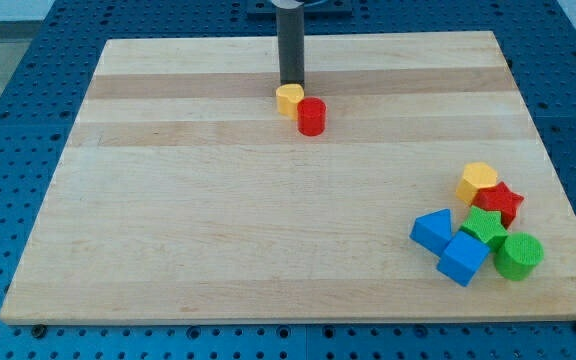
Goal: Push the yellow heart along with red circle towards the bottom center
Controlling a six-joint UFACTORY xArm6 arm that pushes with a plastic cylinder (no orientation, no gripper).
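One camera only, looking down at a slant from beyond the view's bottom edge of the counter (168, 250), facing toward the view's top. It sits far enough back to take in almost the whole wooden board, all four edges showing, with blue perforated surface (8, 120) framing it left, right and below. The far edge looks narrower than the near one, so the angle is oblique, not straight overhead. The rod enters from the view's top centre, cut off by the frame, my tip (291, 84) hidden behind the yellow heart.
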